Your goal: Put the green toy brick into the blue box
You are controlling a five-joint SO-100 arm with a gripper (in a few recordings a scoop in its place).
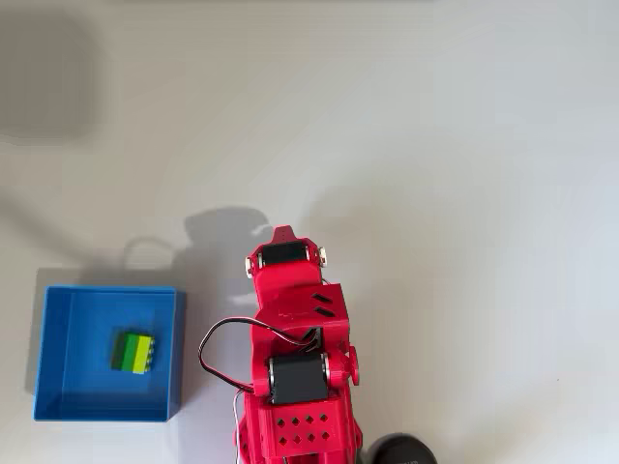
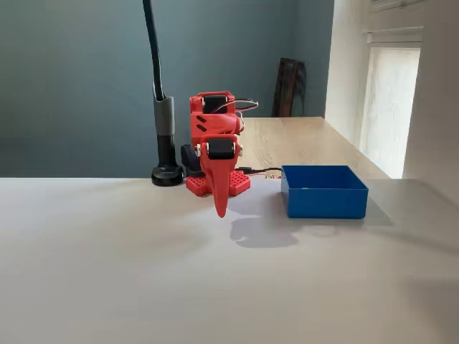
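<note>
The green toy brick [image 1: 134, 352] lies inside the blue box [image 1: 58, 401], on its flat bottom a little right of centre. In the fixed view the blue box [image 2: 324, 193] stands on the white table to the right of the arm, and its front wall hides the brick. My red arm [image 1: 293, 338] is folded up over its base, to the right of the box in the overhead view. The gripper [image 2: 221, 208] hangs tip down just above the table, its fingers closed together with nothing between them, well apart from the box.
A black stand with a round base [image 2: 167, 174] and an upright pole rises beside the arm's base. A black cable [image 1: 218, 338] loops out on the arm's box side. White table spreads around; a wooden tabletop [image 2: 301, 140] lies behind.
</note>
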